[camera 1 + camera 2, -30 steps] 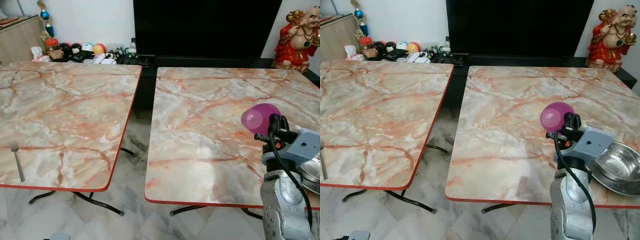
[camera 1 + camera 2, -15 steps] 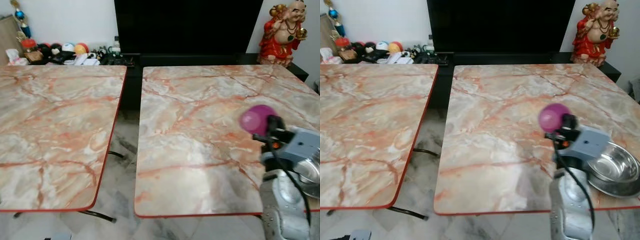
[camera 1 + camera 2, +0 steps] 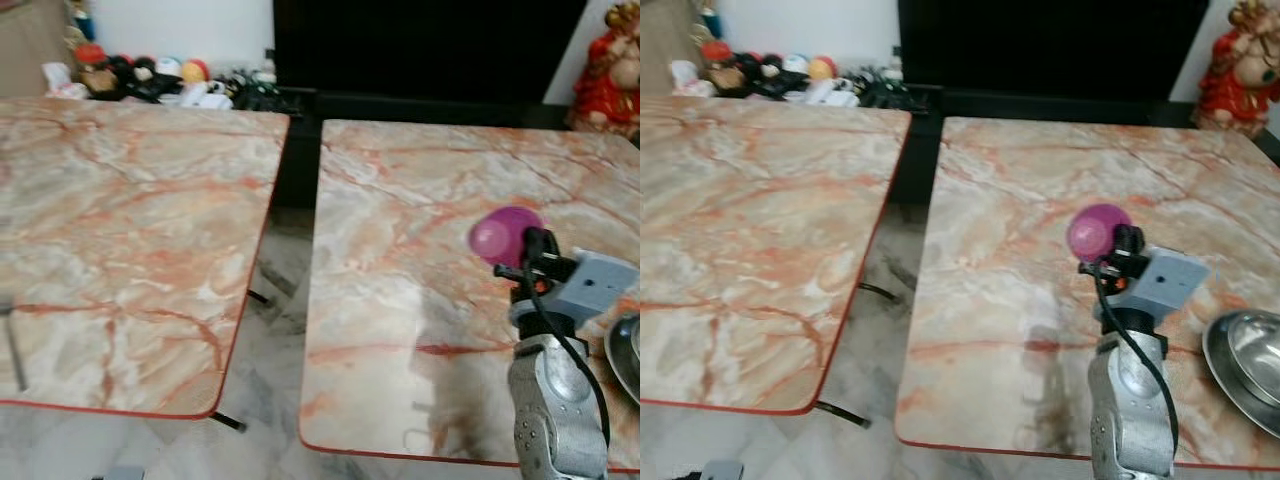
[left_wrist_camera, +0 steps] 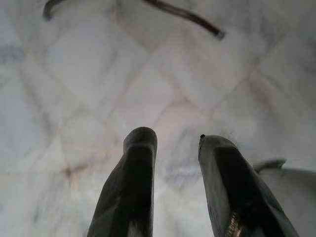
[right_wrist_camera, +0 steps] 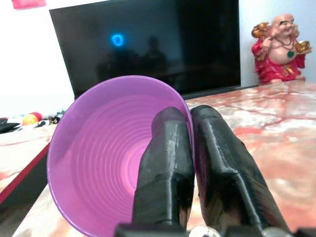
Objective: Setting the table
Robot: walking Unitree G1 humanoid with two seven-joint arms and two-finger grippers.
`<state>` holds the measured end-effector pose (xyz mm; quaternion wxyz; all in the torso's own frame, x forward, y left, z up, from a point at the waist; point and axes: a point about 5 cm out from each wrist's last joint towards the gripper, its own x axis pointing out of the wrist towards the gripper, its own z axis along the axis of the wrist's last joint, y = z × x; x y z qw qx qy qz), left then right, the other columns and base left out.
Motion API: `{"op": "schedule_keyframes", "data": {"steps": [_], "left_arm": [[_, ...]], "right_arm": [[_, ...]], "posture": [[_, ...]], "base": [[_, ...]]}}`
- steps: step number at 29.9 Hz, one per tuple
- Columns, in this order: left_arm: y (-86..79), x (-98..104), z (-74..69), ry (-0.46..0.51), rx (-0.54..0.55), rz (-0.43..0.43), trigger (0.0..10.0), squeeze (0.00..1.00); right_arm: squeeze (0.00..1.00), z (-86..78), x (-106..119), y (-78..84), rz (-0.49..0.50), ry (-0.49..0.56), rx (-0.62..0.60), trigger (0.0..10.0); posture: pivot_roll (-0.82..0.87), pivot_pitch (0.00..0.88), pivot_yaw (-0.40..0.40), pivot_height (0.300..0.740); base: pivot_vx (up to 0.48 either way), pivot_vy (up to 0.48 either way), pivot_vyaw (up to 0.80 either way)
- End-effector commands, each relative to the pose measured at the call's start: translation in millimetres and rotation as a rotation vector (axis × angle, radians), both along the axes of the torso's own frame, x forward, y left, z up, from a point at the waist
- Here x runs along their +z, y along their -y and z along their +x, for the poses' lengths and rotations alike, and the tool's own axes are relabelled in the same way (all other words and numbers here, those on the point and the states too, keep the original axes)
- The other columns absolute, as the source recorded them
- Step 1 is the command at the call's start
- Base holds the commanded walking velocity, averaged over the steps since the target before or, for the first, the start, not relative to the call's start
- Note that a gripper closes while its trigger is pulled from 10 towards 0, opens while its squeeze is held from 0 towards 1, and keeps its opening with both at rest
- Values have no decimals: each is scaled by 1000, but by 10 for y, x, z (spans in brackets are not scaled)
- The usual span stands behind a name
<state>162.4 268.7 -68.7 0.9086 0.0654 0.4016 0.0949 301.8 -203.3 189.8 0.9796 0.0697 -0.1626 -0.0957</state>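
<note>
Nearby, a shiny steel bowl (image 3: 1245,365) is resting at the right table's near right edge, just beside the robot's silver right arm (image 3: 1128,400); a metal fork (image 3: 14,350) is lying near the front edge of the left marble-patterned table (image 3: 130,230), blurred; a red and gold laughing figurine (image 5: 280,49) is standing beyond the far right corner; small toys and clutter (image 3: 150,80) are sitting along the white wall beside a large black television screen (image 5: 148,44). The two red-edged tables are standing apart with pale marble floor (image 4: 123,84) showing between them. The right gripper (image 5: 192,163) is pinching the wall of a translucent purple plastic cup (image 5: 111,148), one finger inside and one outside, holding it above the right marble-patterned table (image 3: 1040,230); the cup is lying on its side, its long axis roughly level, its base facing the screen. The left gripper (image 4: 173,173) is hanging over the floor, fingers parted and holding nothing.
</note>
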Motion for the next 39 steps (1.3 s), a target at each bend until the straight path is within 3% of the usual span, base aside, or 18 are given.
{"op": "schedule_keyframes", "data": {"steps": [1, 11, 28, 39], "left_arm": [[11, -14, -15, -12, 2, -1, 10000, 0], [14, -11, -8, -6, 6, -4, 10000, 0], [48, -25, -10, -9, 2, -11, 10000, 0], [51, -18, 2, -3, -5, -7, 10000, 0]], "right_arm": [[0, -11, 12, 44, 2, 2, -18, 10000], [0, 7, 20, 45, 0, 4, -16, 10000], [0, 14, 11, 32, -8, -1, -7, 10000], [0, 21, 17, 22, -12, 1, -2, 10000]], "posture": [[-48, 95, -16, 740], [-44, 94, -14, 740], [-41, 94, -21, 740], [-40, 93, -22, 740]], "base": [[0, -259, 0], [124, -251, 0], [29, 0, 0], [89, -386, 0]]}}
